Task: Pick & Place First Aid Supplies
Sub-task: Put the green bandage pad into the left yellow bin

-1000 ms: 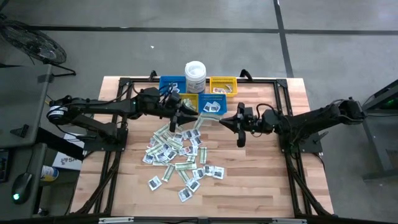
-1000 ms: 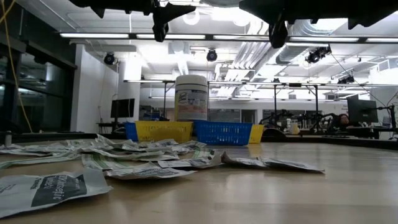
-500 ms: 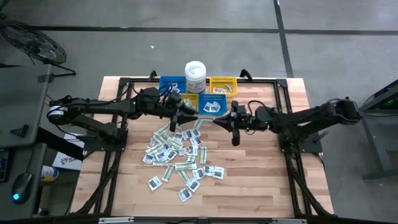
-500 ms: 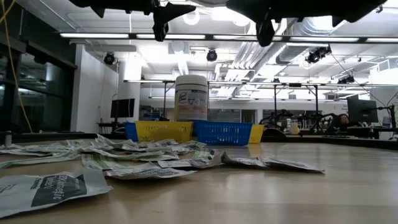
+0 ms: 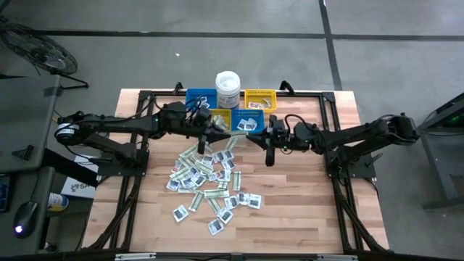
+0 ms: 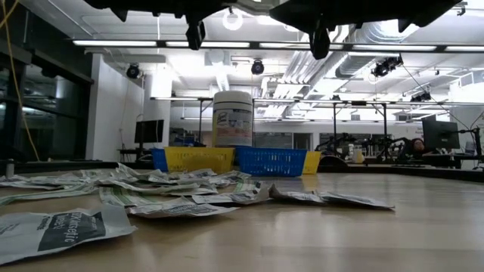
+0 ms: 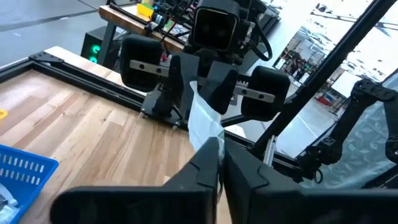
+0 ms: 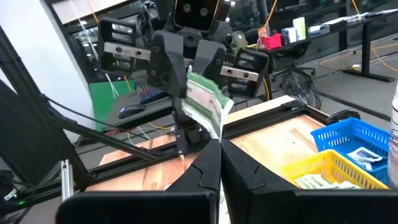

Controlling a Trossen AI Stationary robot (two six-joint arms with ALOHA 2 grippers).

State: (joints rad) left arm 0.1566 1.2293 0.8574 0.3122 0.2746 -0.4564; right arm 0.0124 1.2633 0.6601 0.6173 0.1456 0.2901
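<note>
A heap of first aid supplies [image 5: 206, 181], white squares and green-and-white strips, lies flat on the wooden table [image 5: 304, 210]; the low view shows the same packets [image 6: 189, 193]. One green-and-white packet [image 8: 205, 102] is held in the air just in front of the bins. My left gripper [image 7: 221, 165] comes from the table's left and my right gripper [image 8: 219, 162] from its right. The two meet tip to tip over the table's middle [image 5: 238, 138], both shut on this packet. My left gripper pinches the packet's end nearest it [image 7: 208, 127] between its two fingers, coming level from the table's left. The packet stands on edge, clear of the table. My right gripper pinches the opposite end [image 8: 214, 124] between its two fingers, coming level from the table's right. The packet spans the short gap between the two grippers and touches nothing else.
At the far edge stand a white lidded tub [image 5: 228, 87], two blue bins [image 5: 199, 98] [image 5: 246, 122] and two yellow bins [image 5: 259, 98] [image 5: 221, 116], some with packets inside. Black frame rails [image 5: 330, 116] run around the table. Bare wood lies at the near right.
My right gripper has carried the packet toward the table's left, up to my left gripper, which kept still. My left gripper has then shut on the packet's free end.
</note>
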